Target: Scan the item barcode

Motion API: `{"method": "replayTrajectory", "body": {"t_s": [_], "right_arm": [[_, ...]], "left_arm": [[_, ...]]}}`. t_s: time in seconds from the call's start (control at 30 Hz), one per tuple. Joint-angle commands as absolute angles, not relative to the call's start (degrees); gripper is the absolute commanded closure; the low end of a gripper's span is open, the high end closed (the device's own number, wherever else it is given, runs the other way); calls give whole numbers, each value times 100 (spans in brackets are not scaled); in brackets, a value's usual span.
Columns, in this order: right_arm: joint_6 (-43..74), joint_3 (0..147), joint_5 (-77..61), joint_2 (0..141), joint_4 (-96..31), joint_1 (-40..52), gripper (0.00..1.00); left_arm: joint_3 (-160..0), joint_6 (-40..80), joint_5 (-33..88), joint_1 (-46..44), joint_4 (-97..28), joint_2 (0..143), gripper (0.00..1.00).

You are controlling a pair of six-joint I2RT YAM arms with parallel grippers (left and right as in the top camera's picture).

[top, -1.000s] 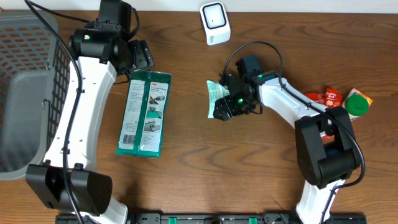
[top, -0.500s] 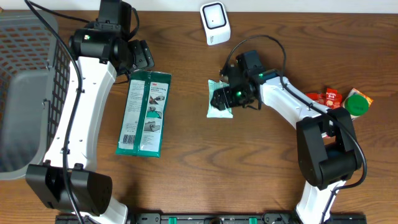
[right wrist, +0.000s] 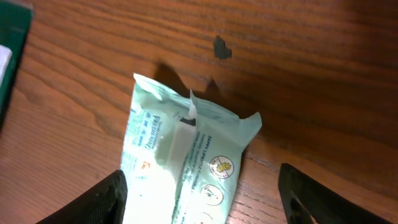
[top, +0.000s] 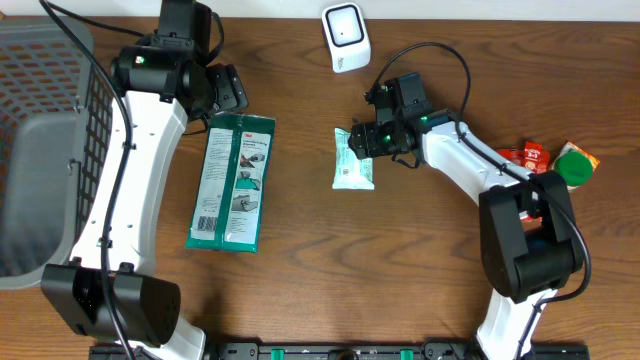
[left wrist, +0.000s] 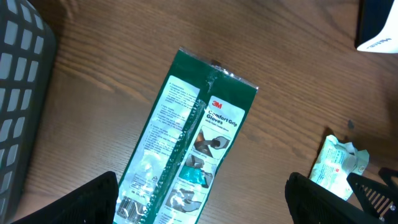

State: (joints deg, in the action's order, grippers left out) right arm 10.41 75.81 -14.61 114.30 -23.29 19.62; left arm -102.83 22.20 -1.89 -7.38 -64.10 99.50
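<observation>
Brown wooden bench (top: 300,290) fills the overhead view, with a grey basket (top: 40,150) at its left edge and a white scanner (top: 345,36) standing at the far side. My right tool (top: 368,140) hangs over the top end of a pale wipes pack (top: 353,165), which lies flat a little way short of the scanner. My left tool (top: 228,92) sits just beyond the top of a green glove pack (top: 232,180), which also lies flat. A red packet (top: 530,155) and a green-capped tub (top: 575,168) wait at the far right.

From the left wrist, my fingers stand wide apart with nothing between them. The glove pack (left wrist: 193,143) runs slantwise below, and the wipes pack (left wrist: 333,165) shows off to one side.

From the right wrist, my fingers are spread wide at either lower corner. The wipes pack (right wrist: 180,162) lies on the wood beneath them, crimped end and a small flap facing up, and neither finger is touching it. I cannot make out a barcode on this face.

I judge the wipes pack to be the item in hand, and the job is barely begun: nothing is lifted and nothing faces the scanner. What remains is to close on the pack, raise it and turn its barcode to the scanner.
</observation>
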Motion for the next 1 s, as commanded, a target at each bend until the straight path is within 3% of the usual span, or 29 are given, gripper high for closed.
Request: {"method": "replayTrajectory", "body": {"t_s": [0.0,0.3,0.43,0.7,0.97], "right_arm": [[1094,7675,-1599,11585,-2351,1905,28],[1094,7636,-1702,11760,-2344,1905,28],[1122,7636,-1704,11950,-2340,1905,33],[1194,7638,-1966,12033,-2331,1905,57],[1076,7644,-2263,11616,-2458,1651,96]], "left_arm": [[-10307,2145,-261,-718,-6423,9896,14],[-10307,2143,-261,-718,-6423,9896,14],[-10307,2145,-261,-718,-6423,9896,14],[-10307,2145,-261,-718,-6423,9896,14],[-10307,2145,-261,-718,-6423,9896,14]]}}
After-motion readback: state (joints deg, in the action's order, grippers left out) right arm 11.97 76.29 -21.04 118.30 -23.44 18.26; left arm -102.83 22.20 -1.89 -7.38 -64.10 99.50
